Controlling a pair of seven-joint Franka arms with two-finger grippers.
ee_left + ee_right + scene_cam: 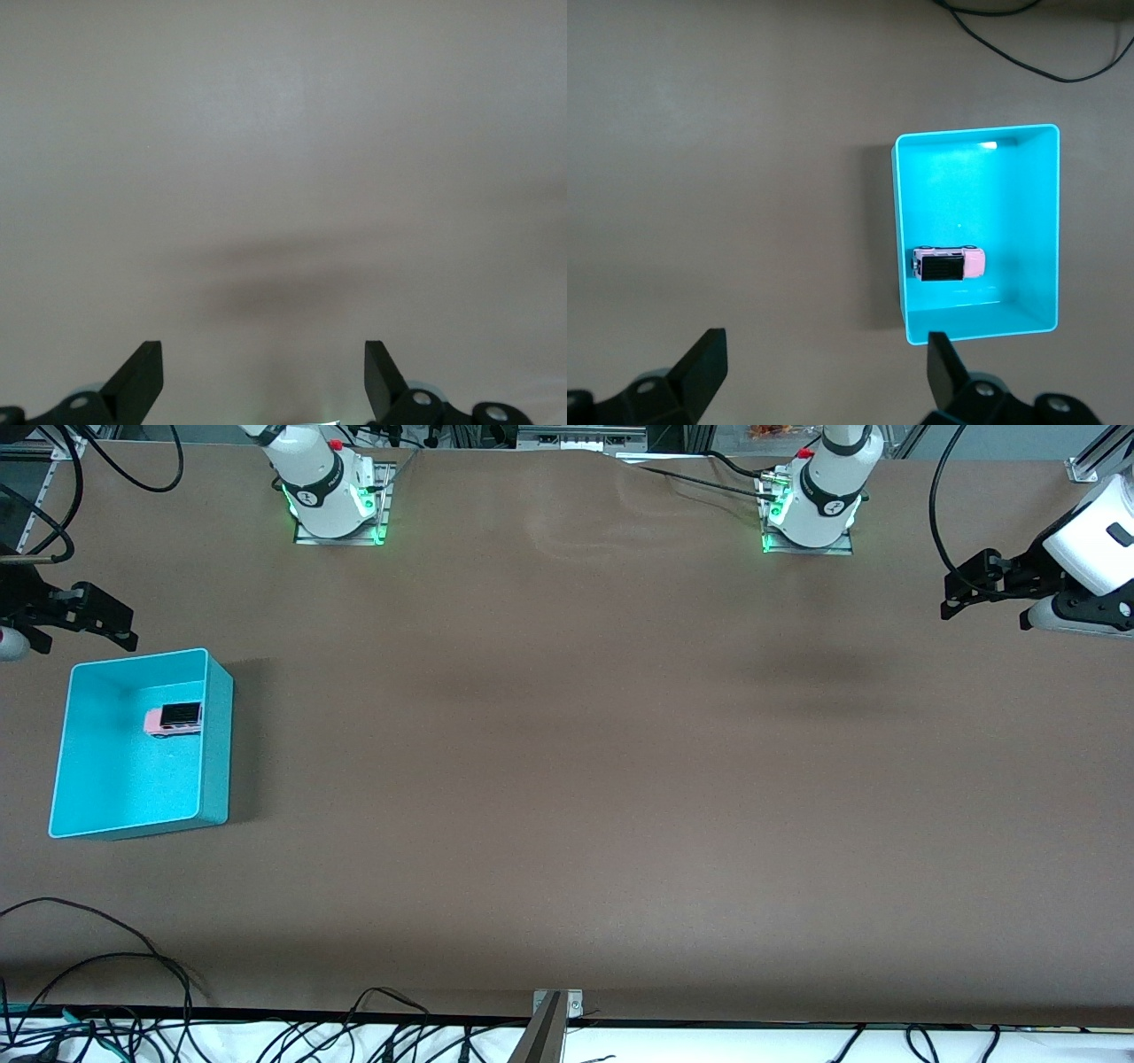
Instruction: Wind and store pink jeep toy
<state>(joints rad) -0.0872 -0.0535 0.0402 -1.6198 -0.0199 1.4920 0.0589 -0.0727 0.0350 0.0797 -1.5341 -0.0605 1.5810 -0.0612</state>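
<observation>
- While both pairs of fingers stand wide apart with nothing between them, the right gripper (824, 372) hangs above bare counter (567, 779) just beside the bin (221, 717), at the right arm's end; the front view shows it at (120, 629).
- Left gripper (264, 376): fingers spread just as wide, empty, over bare counter at the left arm's end, seen from the front at (957, 598). That arm waits, well apart from the bin.
- Jeep (174, 718): it lies inside the bin on the floor, in the half farther from the front camera and close to the wall that faces the left arm's end. The right wrist view shows it at (948, 263), roof up and on its wheels as far as can be told.
- Key relation: the jeep's long axis runs along the counter's length, from one arm's end toward the other, across the bin's longer side. The right gripper is far the nearer of the two, and the toy lies a little nearer the front camera than it.
- Judgement: with the toy in the bin and both grippers empty, storing looks done; no further reach seems called for.
- Materials and shapes: the jeep is a boxy, glossy pink body with a flat black roof, likely hard plastic. The bin is a smooth teal rectangular tub with thin upright walls and a pale rim. The counter is matte brown and even.
</observation>
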